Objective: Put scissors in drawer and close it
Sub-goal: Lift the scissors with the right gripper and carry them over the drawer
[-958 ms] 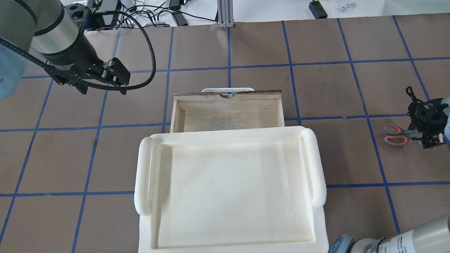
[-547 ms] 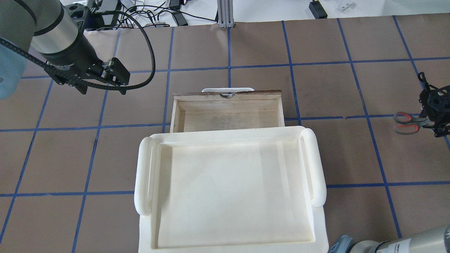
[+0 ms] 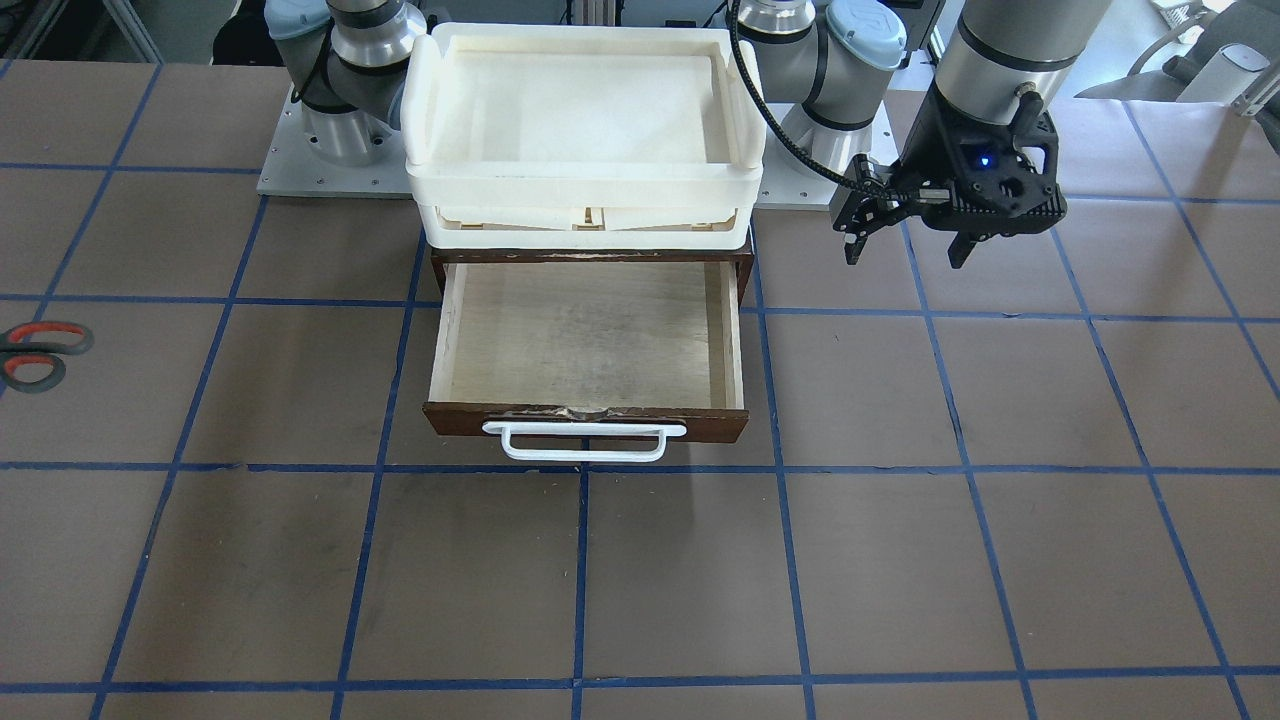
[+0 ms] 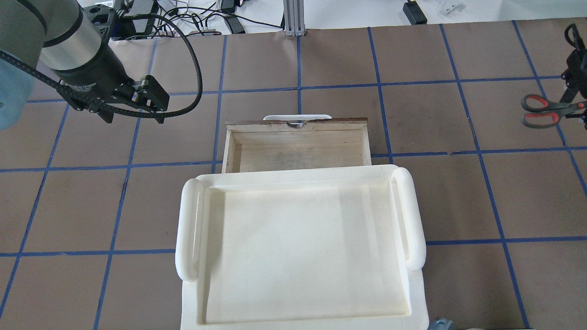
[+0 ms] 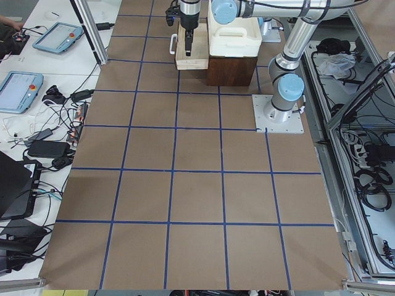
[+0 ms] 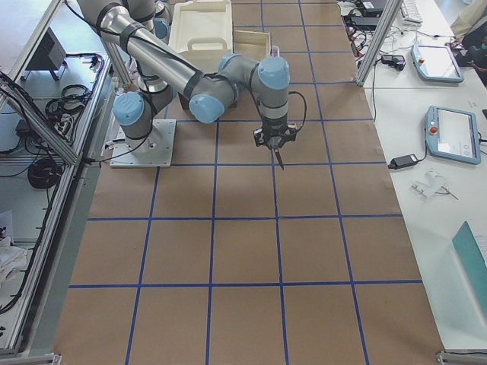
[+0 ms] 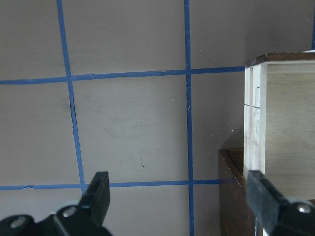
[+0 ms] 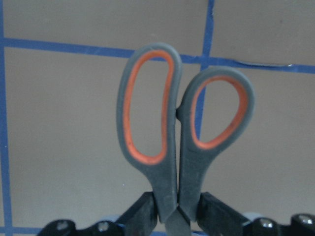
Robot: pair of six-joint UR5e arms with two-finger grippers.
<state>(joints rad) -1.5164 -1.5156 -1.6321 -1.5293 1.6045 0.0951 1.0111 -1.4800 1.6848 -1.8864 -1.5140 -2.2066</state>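
Note:
The scissors (image 4: 548, 110), grey handles with orange-red inner loops, hang in my right gripper (image 4: 578, 107) above the table at the far right edge of the overhead view. The right wrist view shows that gripper (image 8: 177, 206) shut on the scissors (image 8: 170, 162) just below the handle loops. In the front-facing view only the scissors' handles (image 3: 45, 354) show, at the left edge. The brown drawer (image 4: 298, 146) is pulled open and empty, with its white bar handle (image 3: 585, 440) in front. My left gripper (image 4: 153, 97) is open and empty, hovering left of the drawer (image 7: 275, 123).
A large white tray (image 4: 188, 229) sits on top of the dark cabinet that holds the drawer. The brown table has a blue tape grid. Cables and a metal post (image 4: 293, 18) lie beyond its far edge.
My right gripper has carried the scissors away from the robot and slightly further right, toward the table's far side. The left arm and the drawer have not moved.

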